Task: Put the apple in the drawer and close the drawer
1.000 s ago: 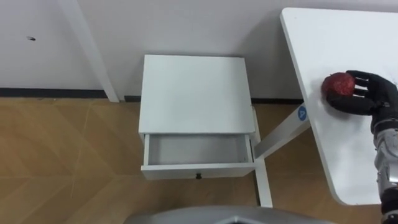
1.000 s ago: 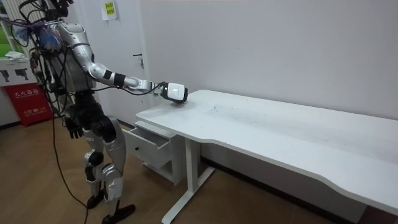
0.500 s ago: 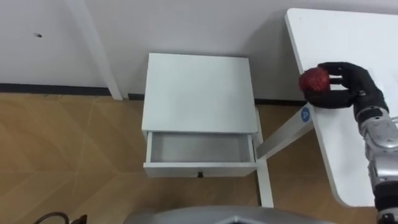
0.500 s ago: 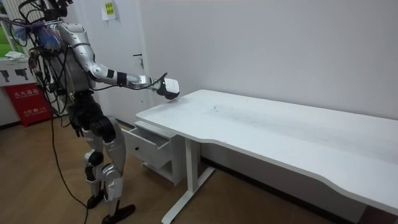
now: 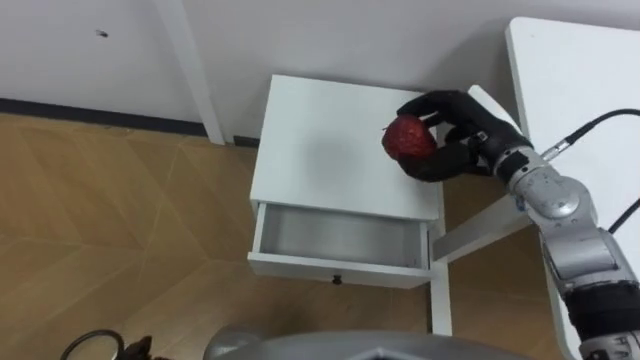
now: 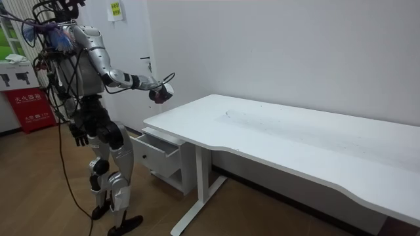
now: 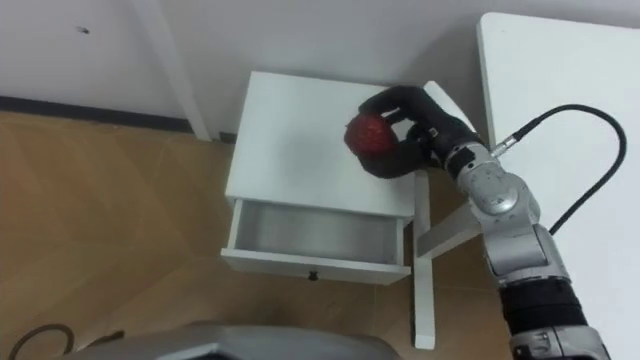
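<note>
Left eye view: white cabinet (image 5: 320, 150) on wood floor (image 5: 120, 230); right hand (image 5: 458, 132) grips apple (image 5: 408, 138).

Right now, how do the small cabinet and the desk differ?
The cabinet stands lower than the desk and is much smaller. The cabinet has a drawer, pulled open and empty; the desk shows none. The right hand holds the apple over the cabinet top, clear of the desk. The left hand hangs at the robot's side. Both are white and stand against the wall.
</note>
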